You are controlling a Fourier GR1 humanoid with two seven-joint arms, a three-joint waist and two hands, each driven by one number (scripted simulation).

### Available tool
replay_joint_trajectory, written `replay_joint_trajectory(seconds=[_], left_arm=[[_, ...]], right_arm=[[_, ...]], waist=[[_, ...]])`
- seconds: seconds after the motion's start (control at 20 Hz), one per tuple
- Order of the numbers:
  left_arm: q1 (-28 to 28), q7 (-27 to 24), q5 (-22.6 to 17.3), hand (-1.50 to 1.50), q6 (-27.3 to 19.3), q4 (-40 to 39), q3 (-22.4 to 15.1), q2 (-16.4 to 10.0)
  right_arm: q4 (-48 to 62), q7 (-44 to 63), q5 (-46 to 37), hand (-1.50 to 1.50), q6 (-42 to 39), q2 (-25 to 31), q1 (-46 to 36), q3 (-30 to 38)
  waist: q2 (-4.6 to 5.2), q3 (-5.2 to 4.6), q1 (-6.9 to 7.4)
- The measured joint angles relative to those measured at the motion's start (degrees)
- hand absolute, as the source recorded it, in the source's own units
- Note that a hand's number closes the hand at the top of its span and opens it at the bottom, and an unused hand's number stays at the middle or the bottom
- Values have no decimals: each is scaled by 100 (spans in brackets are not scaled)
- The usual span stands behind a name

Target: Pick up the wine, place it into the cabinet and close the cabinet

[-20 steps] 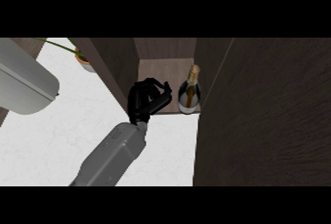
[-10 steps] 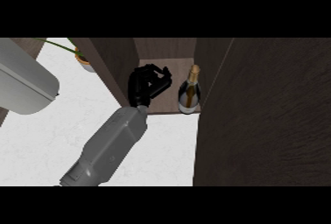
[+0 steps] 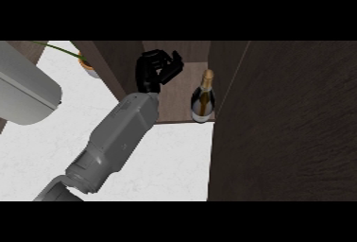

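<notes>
Wine bottle (image 3: 203,97) stands upright on the cabinet shelf (image 3: 174,106), toward the right of the opening and just beside the near edge of the broad dark panel (image 3: 286,123) that fills the right of the head view, which I take to be the open cabinet door. The placing step looks done, so the step in hand is getting clear of the opening in order to close up.

The left robot hand (image 3: 155,71) hangs inside the opening to the left of the bottle. It is apart from the bottle, its fingers loosely bent and spread from the thumb, holding nothing. Its grey forearm runs down and left across the white tabletop (image 3: 167,160).

The next move calls for drawing that hand out of the cabinet without brushing the bottle. It then has to get round to the far face of the door to swing it shut.

Room is tight, with the cabinet's left wall (image 3: 111,66) close on one side of the hand and the bottle on the other. The tabletop in front offers open room. A small potted plant (image 3: 89,70) sits beyond the left wall, and a rounded grey form (image 3: 24,90) occupies the left edge. The right robot hand does not show.
</notes>
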State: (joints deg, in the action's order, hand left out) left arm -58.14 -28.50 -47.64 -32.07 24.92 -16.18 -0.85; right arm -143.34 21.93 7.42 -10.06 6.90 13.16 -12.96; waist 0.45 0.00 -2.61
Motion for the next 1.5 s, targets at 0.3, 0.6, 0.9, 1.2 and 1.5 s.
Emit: replay_joint_trajectory(seconds=[0.3,0.6,0.9,1.2,1.5], left_arm=[[-453,-128,324,-150,-447,-764,23,-111],[-687,-62,666,-150,-764,-1338,-108,-124],[-777,-21,840,-150,-778,-1656,-113,-135],[-845,-80,928,-150,-795,-1788,-68,-122],[-847,-254,1013,-150,-482,-1758,-26,-113]], right_arm=[[57,-83,-27,-150,-37,-108,8,-145],[49,-126,-26,-150,-74,-135,75,-171],[28,-201,-12,-150,-187,-85,198,-148],[50,-277,-25,-150,-207,-142,259,-198],[41,-196,-37,-150,-192,-165,180,-285]], waist=[[23,1,-47],[9,13,-74],[3,28,-131],[25,18,-136],[39,15,-114]])
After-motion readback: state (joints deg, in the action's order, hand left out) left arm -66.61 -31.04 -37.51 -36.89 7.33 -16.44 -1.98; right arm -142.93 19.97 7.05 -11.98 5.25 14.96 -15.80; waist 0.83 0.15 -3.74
